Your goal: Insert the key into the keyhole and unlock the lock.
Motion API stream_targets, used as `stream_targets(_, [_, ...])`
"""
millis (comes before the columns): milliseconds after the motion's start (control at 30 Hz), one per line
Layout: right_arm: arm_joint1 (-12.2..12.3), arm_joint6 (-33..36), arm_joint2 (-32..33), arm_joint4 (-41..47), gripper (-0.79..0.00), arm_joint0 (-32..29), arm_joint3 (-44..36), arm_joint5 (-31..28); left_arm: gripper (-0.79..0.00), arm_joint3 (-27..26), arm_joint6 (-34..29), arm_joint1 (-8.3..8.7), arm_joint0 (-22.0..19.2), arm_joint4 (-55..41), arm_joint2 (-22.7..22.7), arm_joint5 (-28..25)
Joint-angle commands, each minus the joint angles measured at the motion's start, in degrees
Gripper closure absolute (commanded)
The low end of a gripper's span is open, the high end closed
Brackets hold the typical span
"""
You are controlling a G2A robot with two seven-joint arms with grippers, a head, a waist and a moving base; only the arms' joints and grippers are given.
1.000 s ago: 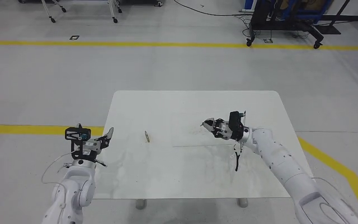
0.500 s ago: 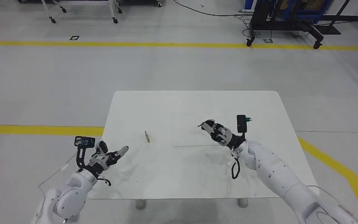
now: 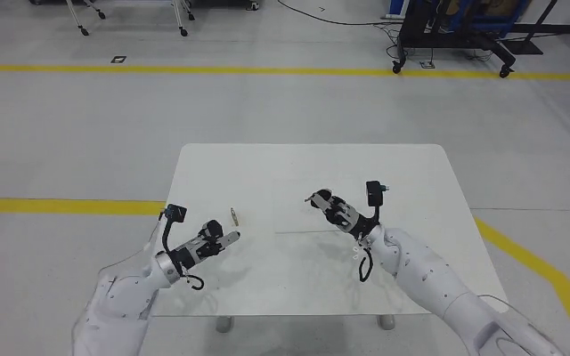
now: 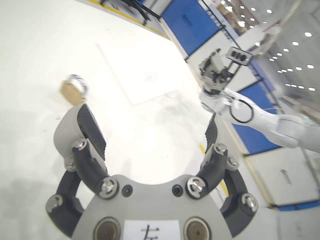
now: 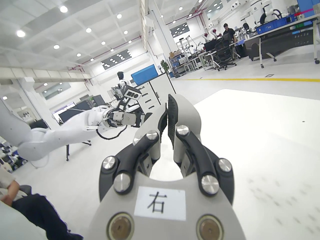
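A small brass padlock (image 3: 234,215) with a steel shackle lies on the white table (image 3: 356,169), left of the middle. My left gripper (image 3: 228,238) hovers just in front of it, open and empty. In the left wrist view the padlock (image 4: 72,91) sits just beyond one fingertip of that gripper (image 4: 147,114). My right gripper (image 3: 313,198) is held above the table's middle, pointing toward the padlock. Its fingers are shut (image 5: 168,106), and in the top view a small metal tip, the key, pokes out of them.
A black cable loop (image 3: 362,264) hangs under the right wrist. The table's left edge runs close behind the left gripper. Bare tabletop lies between the two grippers.
My left arm swung in from beyond the table's left edge to just short of the padlock. The right gripper shifted a little to the left, still shut.
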Motion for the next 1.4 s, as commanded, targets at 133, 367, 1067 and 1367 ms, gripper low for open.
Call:
stream_targets(133, [-0.97, 14.83, -4.1, 20.2, 0.0, 2.01, 0.21, 0.01, -0.785, 10.2, -15.57, -0.37, -11.81, -19.85, 6.49, -2.36])
stream_targets(367, [-2.36, 28.28, -5.17, 37.34, 0.0, 3.74, -0.57, 0.01, -0.748, 17.61, -22.5, -1.27, -20.37, -29.34, 12.58, -3.16])
stream_targets(1067, [-10.88, 74.61, -0.12, 70.93, 0.0, 5.84, 13.25, 0.01, -0.271, 23.88, -8.89, -2.98, -25.78, -20.04, 20.45, -4.61])
stream_targets(1367, [-13.69, 77.2, 3.32, 68.95, 0.0, 6.26, 17.4, 0.01, -0.265, 25.05, -8.94, -3.36, -26.98, -20.6, 22.65, -4.9])
